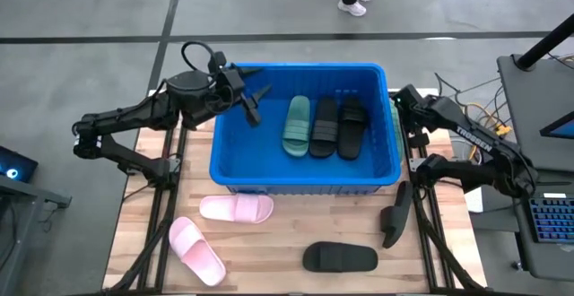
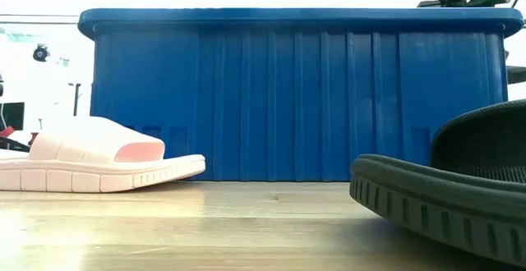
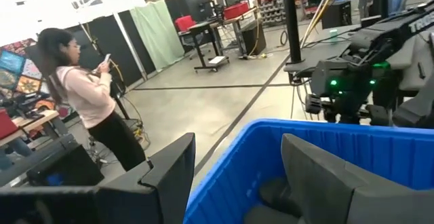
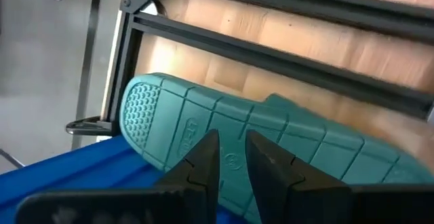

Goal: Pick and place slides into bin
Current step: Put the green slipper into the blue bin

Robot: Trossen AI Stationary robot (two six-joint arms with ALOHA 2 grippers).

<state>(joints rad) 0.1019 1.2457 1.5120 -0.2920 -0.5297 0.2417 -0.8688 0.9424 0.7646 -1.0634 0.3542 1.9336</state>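
The blue bin (image 1: 305,175) stands at the table's far middle and holds a green slide (image 1: 297,126) and two black slides (image 1: 338,127). Another green slide (image 4: 169,122) lies outside the bin's right wall (image 1: 395,124), its sole turned toward the right wrist camera. My right gripper (image 4: 232,142) points steeply down right over that sole, its fingers a narrow gap apart with nothing between them. My left gripper (image 1: 251,103) hangs open and empty over the bin's left part. Two pink slides (image 1: 236,208) (image 1: 195,251) and two black slides (image 1: 339,257) lie on the table in front of the bin. My right gripper comes from above, slanting down, at the sole of the green slide (image 4: 224,163) near its middle. Whether its fingertips touch the sole, I cannot tell.
Black frame rails (image 4: 285,47) run close beside the green slide on the table's right. A dark long object (image 1: 395,213) stands at the table's right edge. A person (image 3: 88,95) stands in the room beyond the table. Bare wood lies between the pink and black slides.
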